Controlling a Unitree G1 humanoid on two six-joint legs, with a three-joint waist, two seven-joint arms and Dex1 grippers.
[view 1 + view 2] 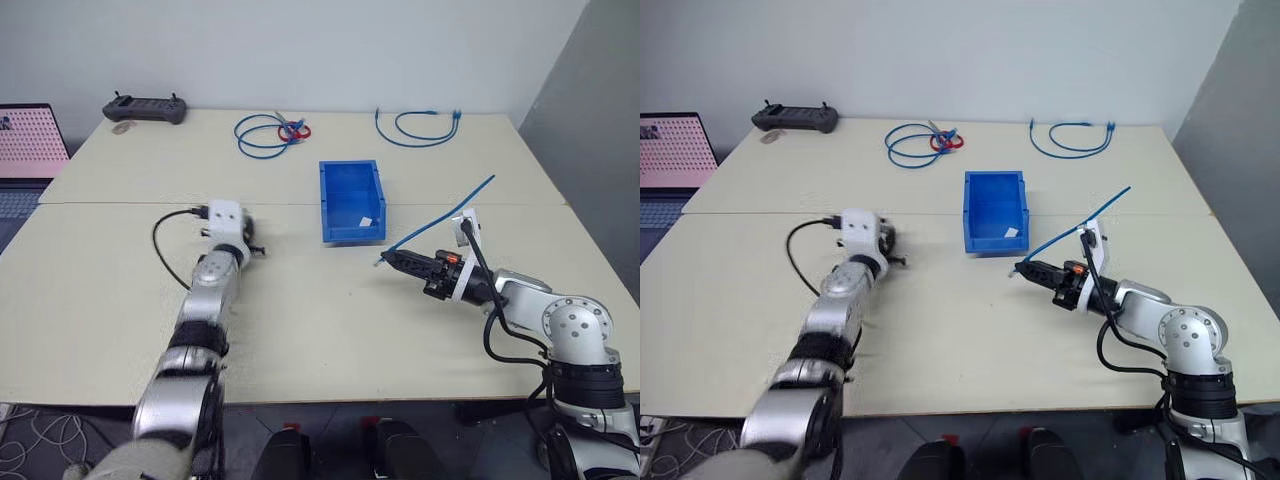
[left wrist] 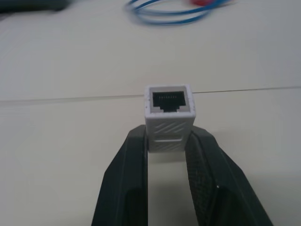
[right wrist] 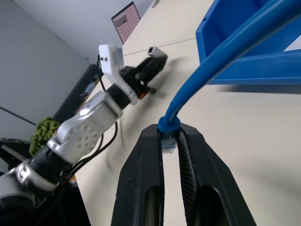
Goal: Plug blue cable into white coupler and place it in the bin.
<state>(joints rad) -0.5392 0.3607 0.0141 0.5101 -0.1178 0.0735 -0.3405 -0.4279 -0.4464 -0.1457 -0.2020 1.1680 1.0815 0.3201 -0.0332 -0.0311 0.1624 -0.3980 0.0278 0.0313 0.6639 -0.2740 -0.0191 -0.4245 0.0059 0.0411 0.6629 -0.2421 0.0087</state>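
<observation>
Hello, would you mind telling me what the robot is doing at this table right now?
It is preparing to join two parts. The left pincer is shut on the tiny white boxy plastic coupler, its dark socket facing the left wrist camera. The right pincer grips the short thin blue cable by its plug. The two parts are apart, not yet plugged. The small bright-blue plastic bin sits between the arms.

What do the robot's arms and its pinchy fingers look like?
Both arms are shiny silver metal with black bands at the joints. Each wrist carries a white boxy block, and a black cable loops off it. The left gripper and right gripper each have two black fingers with bumpy inner pads. The right wrist has an orange patch.
</observation>
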